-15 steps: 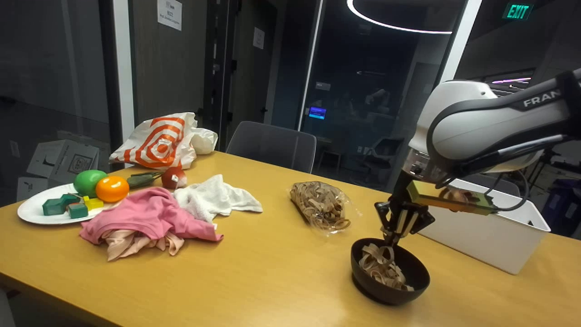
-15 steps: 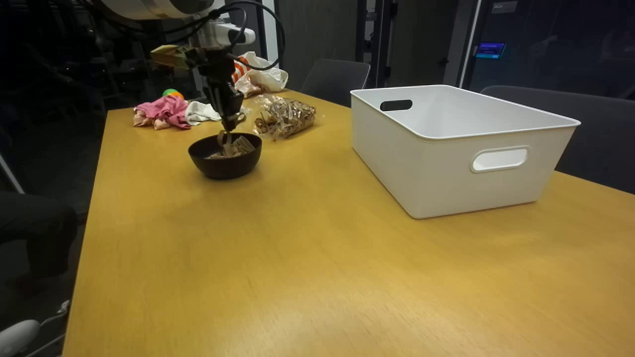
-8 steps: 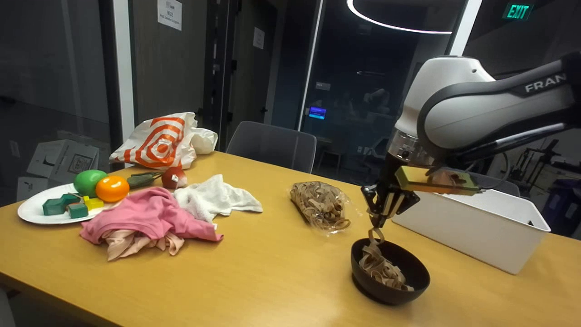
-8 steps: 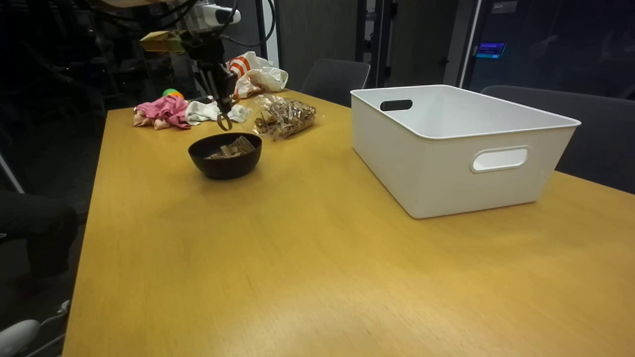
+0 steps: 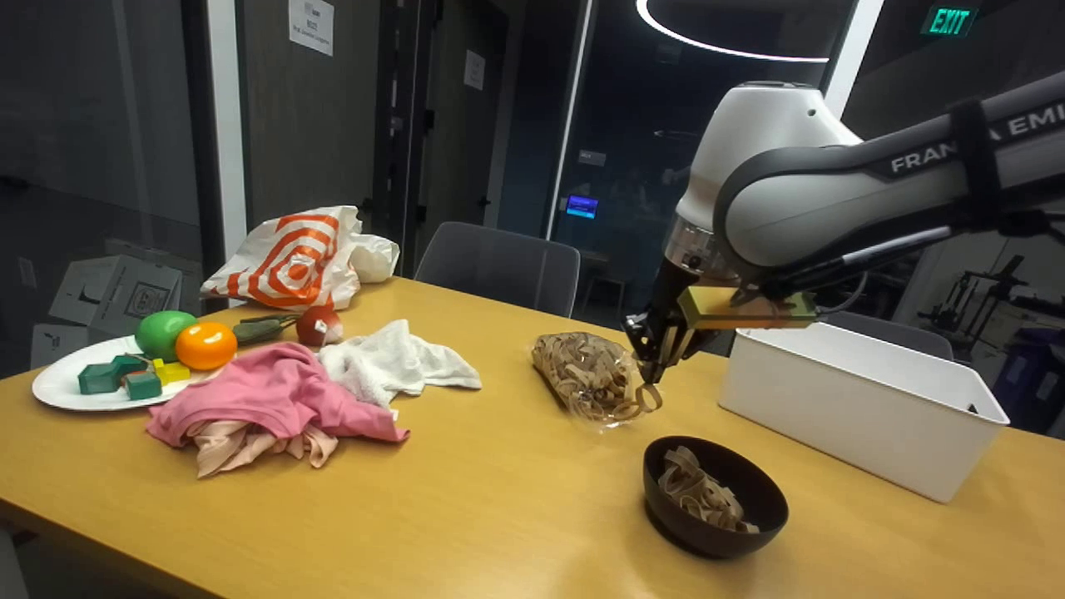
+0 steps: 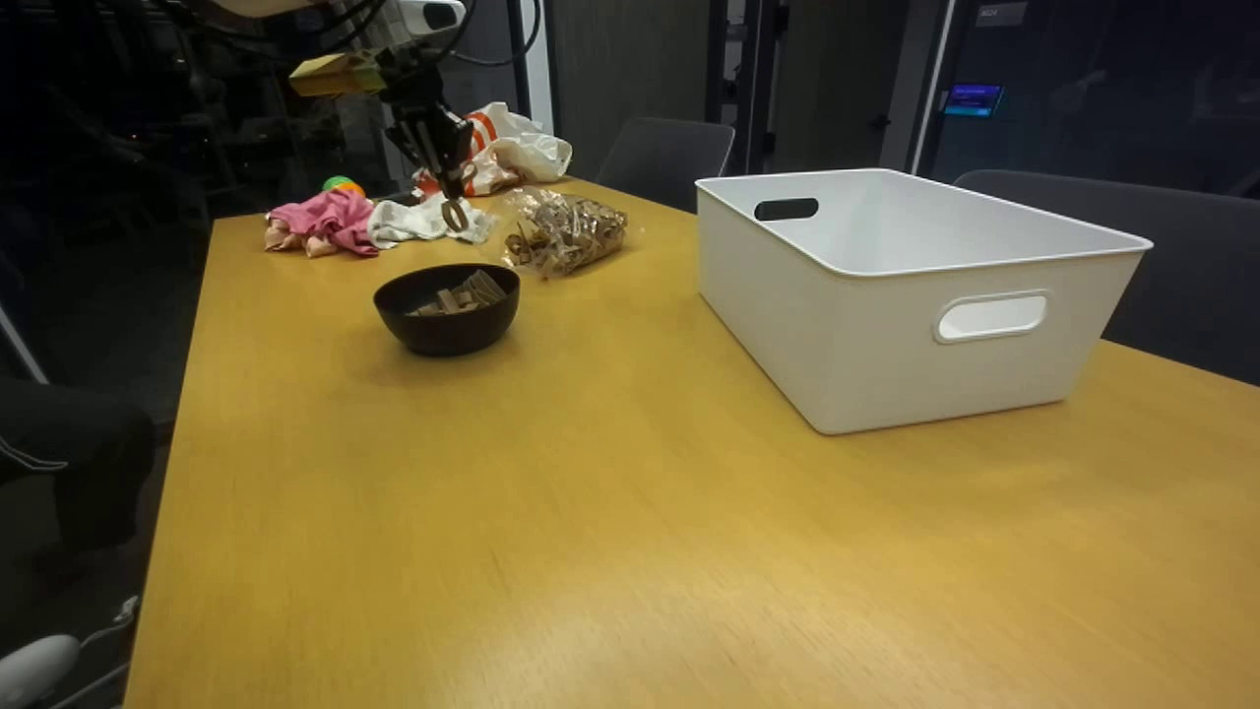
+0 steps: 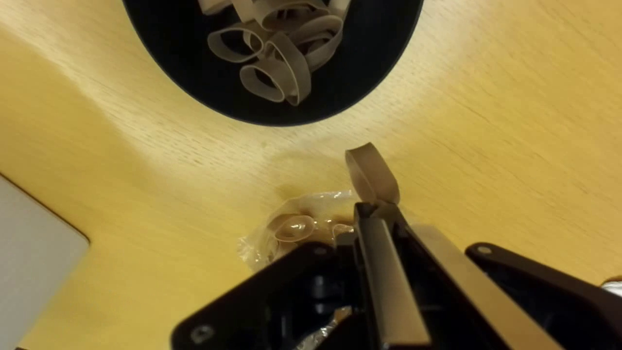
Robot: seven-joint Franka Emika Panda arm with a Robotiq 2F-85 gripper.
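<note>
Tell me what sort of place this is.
Probably an office meeting room, judging by the green EXIT sign, the small lit screen and the dark chairs along the table.

2 exterior views: farther back, slanting over table (image 6: 630,532) | wrist: close, facing down | all 3 share: bowl (image 6: 448,333)

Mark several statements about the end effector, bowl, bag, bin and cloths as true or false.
The end effector is shut on a tan band. True.
More tan bands lie in the dark bowl. True.
The held band is inside that bowl. False: it hangs outside it.
The bin is tipped over. False: the white bin stands upright.
A clear bag of bands lies on the table. True.
The pink cloth is inside the bin. False: the pink cloth lies outside it, beside a white cloth.
</note>
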